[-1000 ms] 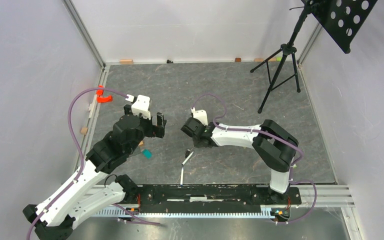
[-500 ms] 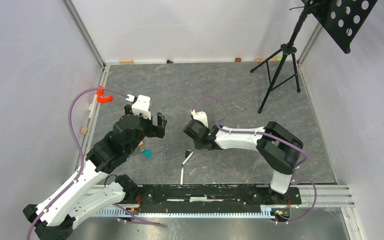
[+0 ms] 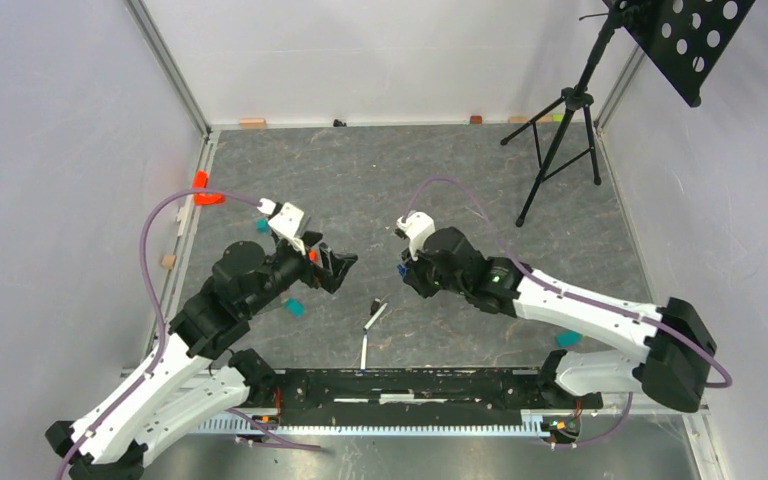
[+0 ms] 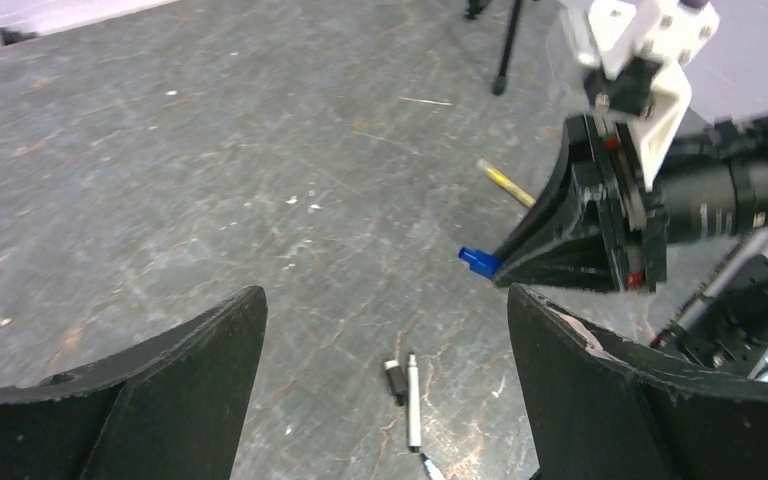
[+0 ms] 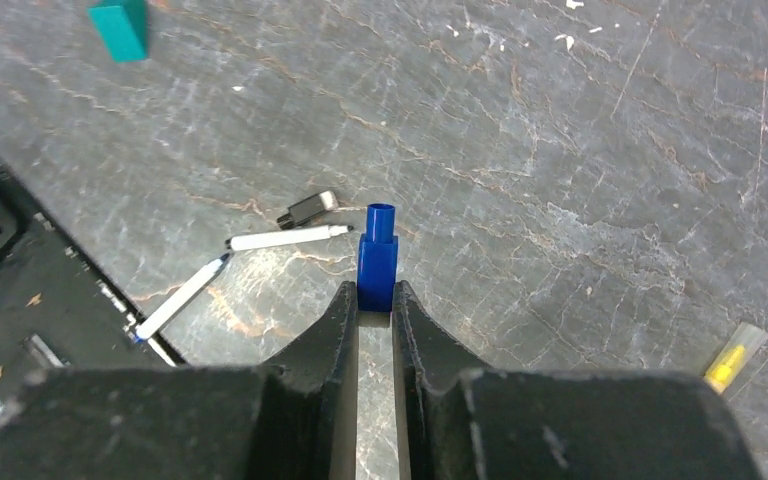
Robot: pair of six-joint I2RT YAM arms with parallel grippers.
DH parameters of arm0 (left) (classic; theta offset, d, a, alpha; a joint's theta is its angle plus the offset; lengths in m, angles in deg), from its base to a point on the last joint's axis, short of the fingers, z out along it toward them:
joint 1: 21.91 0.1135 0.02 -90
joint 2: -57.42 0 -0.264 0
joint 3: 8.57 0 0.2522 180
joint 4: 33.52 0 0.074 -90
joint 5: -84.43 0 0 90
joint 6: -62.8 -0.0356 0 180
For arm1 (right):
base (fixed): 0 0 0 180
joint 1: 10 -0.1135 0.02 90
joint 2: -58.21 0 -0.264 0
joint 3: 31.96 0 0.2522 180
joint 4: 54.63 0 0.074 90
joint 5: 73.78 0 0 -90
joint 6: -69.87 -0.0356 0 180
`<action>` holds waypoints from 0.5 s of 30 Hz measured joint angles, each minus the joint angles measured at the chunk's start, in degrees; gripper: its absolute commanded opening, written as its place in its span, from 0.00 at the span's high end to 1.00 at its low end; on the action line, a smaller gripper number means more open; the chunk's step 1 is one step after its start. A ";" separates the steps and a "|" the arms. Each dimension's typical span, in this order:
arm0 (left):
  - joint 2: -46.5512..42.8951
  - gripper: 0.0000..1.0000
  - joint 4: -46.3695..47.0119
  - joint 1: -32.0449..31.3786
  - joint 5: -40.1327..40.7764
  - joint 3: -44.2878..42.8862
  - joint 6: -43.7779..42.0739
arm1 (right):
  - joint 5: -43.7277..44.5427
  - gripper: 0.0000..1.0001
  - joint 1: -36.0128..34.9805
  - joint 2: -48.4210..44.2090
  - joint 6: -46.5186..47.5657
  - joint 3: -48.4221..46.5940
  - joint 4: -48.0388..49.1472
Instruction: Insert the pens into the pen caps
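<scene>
The right gripper (image 5: pixel 375 298) pinches the blue cap (image 5: pixel 377 260), mouth outward; the spread left gripper (image 4: pixel 385 312) should grasp the held cap squarely

We find the left gripper (image 3: pixel 340 268) and the right gripper (image 3: pixel 407 272) facing each other above the middle of the table (image 3: pixel 360 180), the held cap (image 5: pixel 377 258) between the right one's fingers, pointing left. Nearer to us lie the far pen (image 3: pixel 374 316) and then the near pen (image 3: pixel 363 351), with a loose cap (image 4: pixel 394 378) just beside the far pen. A third pen (image 4: pixel 505 183) lies beyond the right gripper, and a cube (image 3: pixel 294 308) lies left of the pens.
</scene>
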 measured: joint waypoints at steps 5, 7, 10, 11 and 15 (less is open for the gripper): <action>-2.19 0.05 8.81 0.00 -6.88 8.02 -2.62 | -7.56 1.00 4.55 -4.66 2.16 -0.02 -2.03; -3.61 0.05 11.37 -0.02 -9.46 11.93 -5.99 | -11.56 1.00 7.67 -5.22 2.34 -0.28 -3.28; -4.42 0.09 13.40 -0.17 -11.93 14.08 -11.91 | -16.87 1.00 11.28 -4.46 2.36 -1.42 -5.97; -4.44 0.10 14.34 -0.20 -12.87 14.19 -14.32 | -18.53 1.00 12.11 -3.93 2.36 -1.92 -6.95; -4.04 0.14 16.92 -0.81 -16.46 14.43 -25.46 | -24.44 1.00 12.46 -2.23 2.36 -3.45 -9.42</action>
